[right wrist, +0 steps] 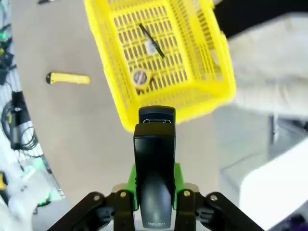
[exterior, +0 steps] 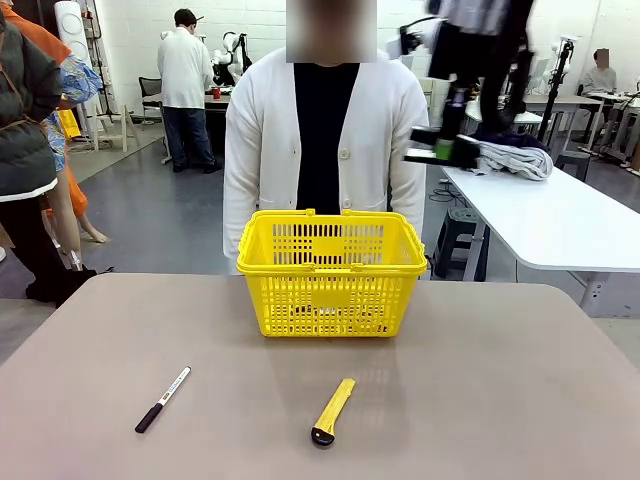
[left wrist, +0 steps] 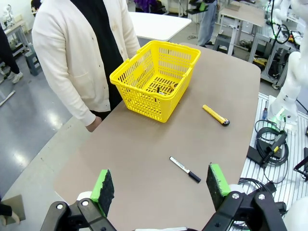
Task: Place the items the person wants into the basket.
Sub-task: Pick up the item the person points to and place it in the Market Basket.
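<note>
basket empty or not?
Not empty: the right wrist view shows a pen and tape measure lying on the basket floor.

No legible text in any view. The black stapler (right wrist: 154, 178) carries small pale lettering near its lower end in the right wrist view, too blurred to read. The marker (exterior: 163, 399) shows dark print along its white barrel, too small to resolve. The tape measure (right wrist: 140, 77) has a round face label, unreadable.
</note>
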